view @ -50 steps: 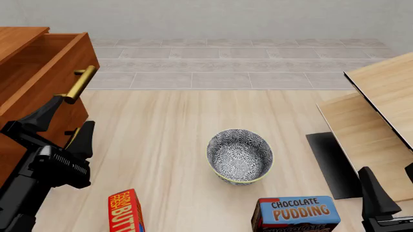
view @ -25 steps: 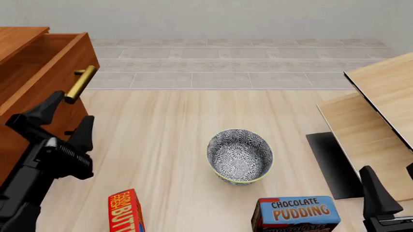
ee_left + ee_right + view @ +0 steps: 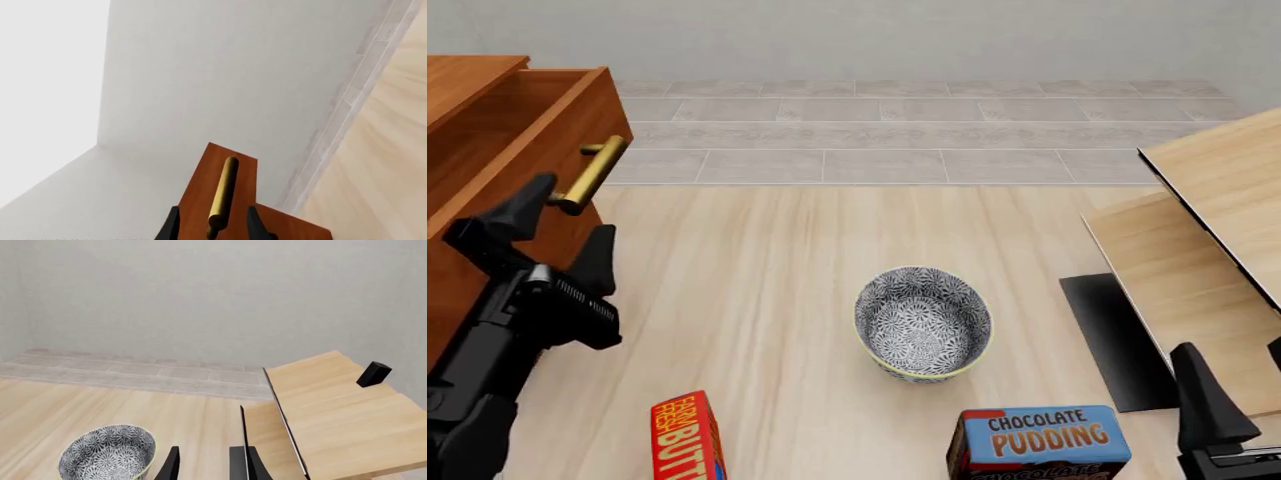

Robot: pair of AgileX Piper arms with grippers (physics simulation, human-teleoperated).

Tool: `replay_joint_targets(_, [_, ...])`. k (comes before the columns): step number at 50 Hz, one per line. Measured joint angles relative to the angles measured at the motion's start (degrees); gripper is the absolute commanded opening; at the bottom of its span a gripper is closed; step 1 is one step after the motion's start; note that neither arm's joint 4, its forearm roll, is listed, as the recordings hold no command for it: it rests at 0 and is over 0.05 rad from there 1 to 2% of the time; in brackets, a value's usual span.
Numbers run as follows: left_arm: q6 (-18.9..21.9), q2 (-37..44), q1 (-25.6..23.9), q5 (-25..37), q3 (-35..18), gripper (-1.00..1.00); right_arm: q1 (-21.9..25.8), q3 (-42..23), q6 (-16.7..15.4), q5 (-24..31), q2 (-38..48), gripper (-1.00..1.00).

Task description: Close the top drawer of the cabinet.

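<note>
Brass is what sits between my left gripper's [image 3: 561, 225] spread fingers: the bar handle [image 3: 590, 172] of the top drawer [image 3: 521, 140], which stands pulled out from the cabinet [image 3: 467, 80] at the table's left side. Whether either finger touches the bar I cannot tell (the wrist view shows it centred between the tips). My right gripper [image 3: 203, 460] hangs low at the near right, jaws apart and holding nothing, with the patterned bowl [image 3: 922, 322] and pudding box [image 3: 1038, 440] nearby.
</note>
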Motion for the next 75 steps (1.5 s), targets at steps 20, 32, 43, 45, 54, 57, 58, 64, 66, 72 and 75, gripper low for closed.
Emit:
replay_joint_targets(20, [1.1, 4.0, 0.8, -2.5, -2.0, 1.0, -0.1, -0.6, 0.1, 0.2, 0.0, 1.0])
replay_joint_targets(32, [2.2, 7.5, 1.2, -5.0, -2.8, 1.0, -0.1, -0.8, 0.2, 0.1, 0.0, 1.0])
replay_joint_targets(43, [3.4, 10.4, 1.5, -6.5, -3.2, 1.0, -0.2, -1.1, 0.4, 0.4, 0.0, 1.0])
replay_joint_targets(45, [3.6, 10.7, 1.6, -6.5, -3.2, 1.0, -0.1, -1.1, 0.5, 0.4, 0.0, 1.0])
replay_joint_targets(54, [4.1, 11.3, 2.4, -6.5, -3.2, 1.0, 0.0, -1.2, 0.5, 0.5, 0.0, 1.0])
replay_joint_targets(57, [4.2, 11.4, 2.8, -6.5, -3.1, 1.0, 0.0, -1.3, 0.5, 0.6, 0.0, 1.0])
replay_joint_targets(58, [4.2, 11.4, 2.9, -6.5, -3.1, 1.0, 0.1, -1.3, 0.4, 0.6, 0.0, 1.0])
replay_joint_targets(64, [4.5, 11.5, 3.5, -6.5, -3.2, 1.0, 0.1, -1.4, 0.4, 0.6, 0.0, 1.0])
replay_joint_targets(66, [4.6, 11.5, 3.8, -6.5, -3.2, 1.0, 0.2, -1.4, 0.4, 0.5, 0.0, 1.0])
replay_joint_targets(72, [4.8, 11.6, 4.6, -6.5, -3.2, 1.0, 0.3, -1.5, 0.3, 0.6, 0.0, 1.0])
replay_joint_targets(75, [5.0, 11.6, 4.9, -6.5, -3.2, 1.0, 0.3, -1.6, 0.3, 0.6, 0.0, 1.0])
